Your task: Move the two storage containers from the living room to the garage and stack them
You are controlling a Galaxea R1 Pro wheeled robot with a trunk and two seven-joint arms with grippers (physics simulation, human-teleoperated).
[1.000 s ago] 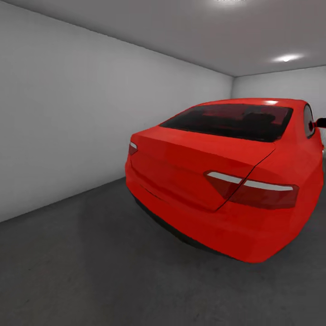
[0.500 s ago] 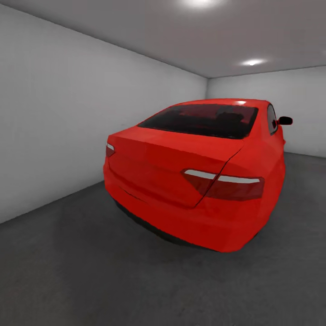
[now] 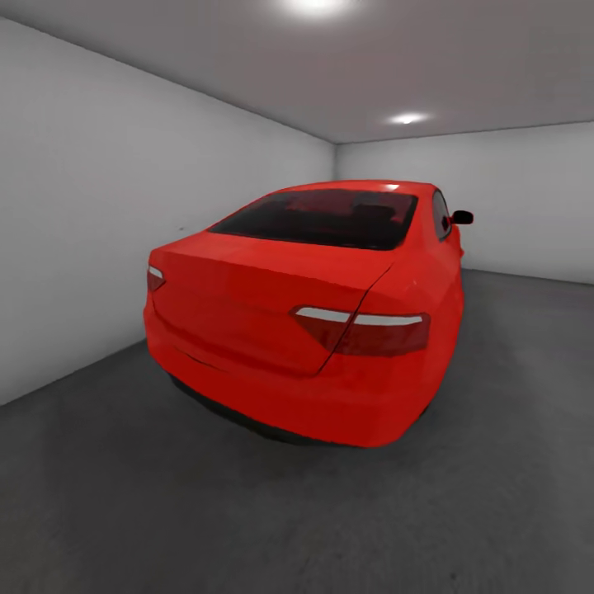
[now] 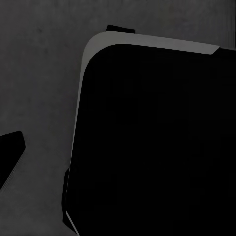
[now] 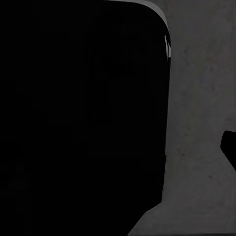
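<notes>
We see a glossy, smooth-bodied red car (image 3: 305, 318) at twelve o'clock on the garage's rough, mottled concrete floor (image 3: 165, 511); we cannot tell our jaws' state.

Two ceiling lights (image 3: 313, 5) glare over the garage; a soft shadow pools under the red car (image 3: 305, 330); both wrist views sit dim.

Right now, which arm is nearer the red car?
Neither by much: the red car stands ahead, about centred in the head view. Both arms hang low beside the robot's dark base, wrist cameras facing the floor.
</notes>
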